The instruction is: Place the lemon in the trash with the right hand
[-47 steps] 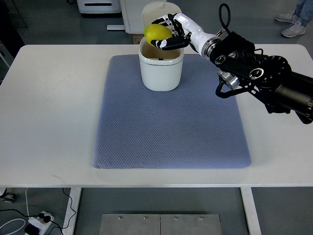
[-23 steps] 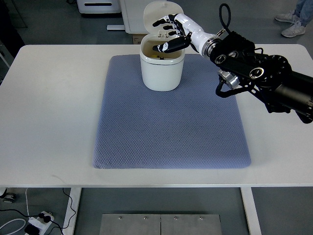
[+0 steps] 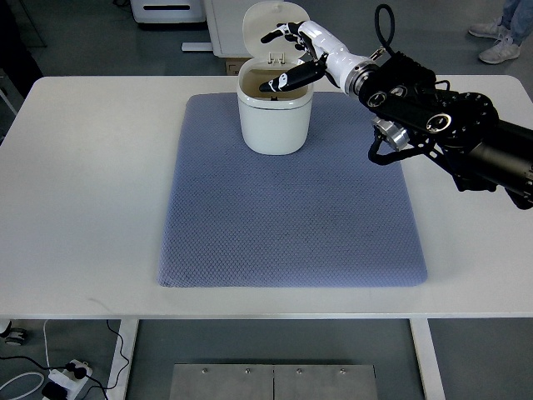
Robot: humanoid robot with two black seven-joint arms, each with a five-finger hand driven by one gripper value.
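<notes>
Top view: bin (image 3: 275, 125) interior dark, right hand (image 3: 293, 58) spread.

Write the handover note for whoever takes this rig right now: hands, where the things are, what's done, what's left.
Right hand: open, empty, over the mouth of the bin.
Left hand: not in view.
Bin: lid up, standing at the far edge of the mat.
Lemon: not visible now; a second ago the right hand held it above the bin, so it has most likely dropped inside.
Done: the release, by the look of it.
Left: draw the right arm back clear of the bin, and confirm the lemon is inside.
</notes>
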